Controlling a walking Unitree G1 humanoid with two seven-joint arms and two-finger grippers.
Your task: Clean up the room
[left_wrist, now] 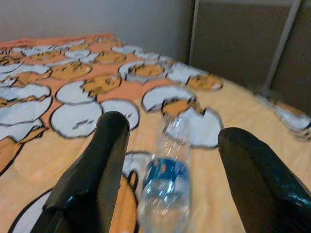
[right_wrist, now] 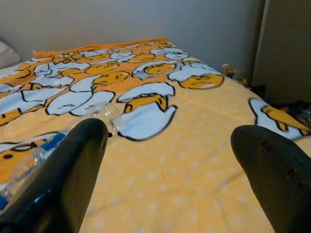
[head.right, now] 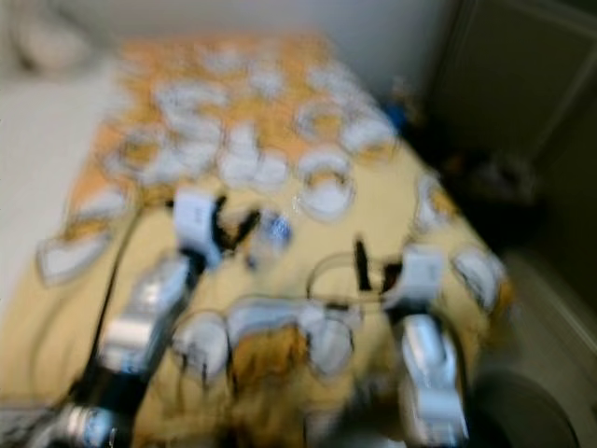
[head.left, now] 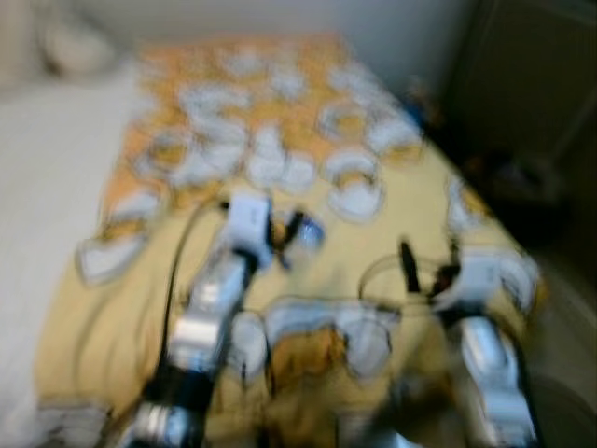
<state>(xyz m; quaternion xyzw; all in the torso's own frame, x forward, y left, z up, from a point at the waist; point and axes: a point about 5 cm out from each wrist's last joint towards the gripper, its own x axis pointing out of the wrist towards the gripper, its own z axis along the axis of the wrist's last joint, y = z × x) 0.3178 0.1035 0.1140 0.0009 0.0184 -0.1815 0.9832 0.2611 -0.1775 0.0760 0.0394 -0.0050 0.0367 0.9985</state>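
A clear plastic bottle (left_wrist: 167, 182) with a blue label lies on the yellow and orange bedspread (right_wrist: 194, 160) printed with egg cartoons. My left gripper (head.left: 291, 233) is open, its black fingers (left_wrist: 95, 179) held high over the bed; the bottle shows between them only in the wrist view. The head views are blurred; there the bottle (head.left: 308, 231) shows just to the right of the left gripper. My right gripper (head.left: 424, 269) is open over bare bedspread to the right, with the bottle (right_wrist: 46, 150) off to its side.
A white pillow or sheet (head.left: 47, 187) lies along the bed's left side. A dark wardrobe (head.left: 532, 84) stands at the right, with small dark clutter (head.left: 508, 173) on the floor beside the bed. A pale wall (right_wrist: 146, 19) runs behind the bed.
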